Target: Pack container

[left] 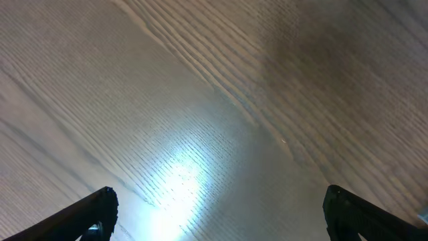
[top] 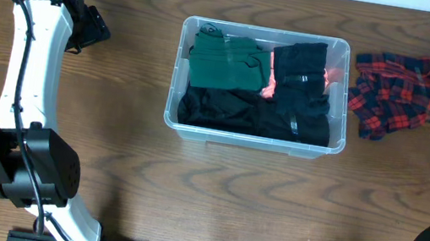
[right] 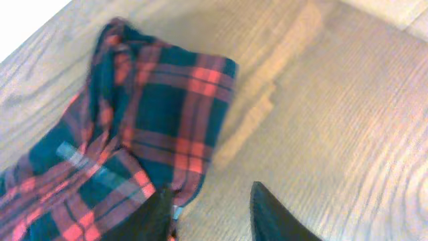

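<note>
The container [top: 251, 141] sits mid-table, slightly toward the far edge. From overhead I see into it: a green garment [top: 224, 60] folded in the far-left part, black clothes [top: 242, 112] across the front and right, and a sliver of orange [top: 270, 84] between them. Neither wrist camera shows the bin at all.

To its right, right up against its wall, a red plaid garment [top: 412, 88] lies crumpled near the table's far edge. The right wrist view shows this close up: my right gripper [right: 210, 194] has its jaws parted, one finger [right: 157, 214] at the cloth's hem, and wood grain showing between the two.

The left gripper [left: 221, 194] is released wide, and its camera shows only bare table [top: 187, 193]. Overhead places it far left, well apart from the bin, with open wood in front of and to the left of the container.
</note>
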